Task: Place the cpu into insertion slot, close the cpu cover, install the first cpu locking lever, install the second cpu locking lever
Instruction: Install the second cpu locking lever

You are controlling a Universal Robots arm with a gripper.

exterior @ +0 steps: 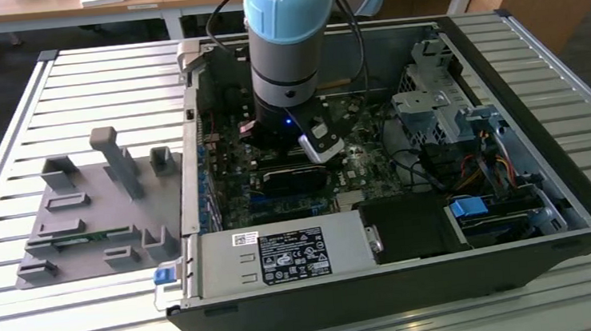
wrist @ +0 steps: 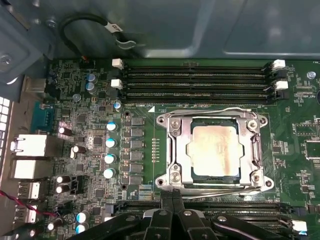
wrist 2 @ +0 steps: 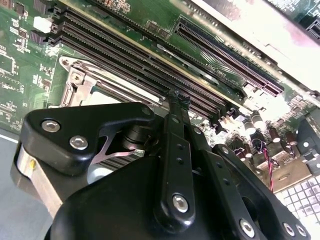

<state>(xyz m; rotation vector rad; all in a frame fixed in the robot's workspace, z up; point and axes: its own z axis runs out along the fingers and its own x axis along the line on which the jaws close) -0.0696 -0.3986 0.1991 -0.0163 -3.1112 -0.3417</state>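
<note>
The gripper is seen low inside the open computer case, its two black fingers pressed together with no gap between them; nothing is held. In the first wrist view the closed tips sit at the edge of the insertion slot, touching or just above the wire lever that runs along that side of the socket; contact cannot be confirmed. In the second wrist view the fingertips are seen over the dark memory slots, with a corner of the socket's metal frame just beside them.

The cpu is seated in the insertion slot, flat, its silvery-beige top exposed. The cpu cover is down over it, the frame surrounding the chip on all sides and the chip showing through the cut-out. A second wire lever is seen lying along the opposite side of the socket, next to the memory slots. Whether either lever is hooked under its catch cannot be told.

In the exterior view the arm descends vertically into the case, over the motherboard. The case lies on a slatted metal table. A grey fixture tray rests on the table at the exterior view's left, just beside the case.
</note>
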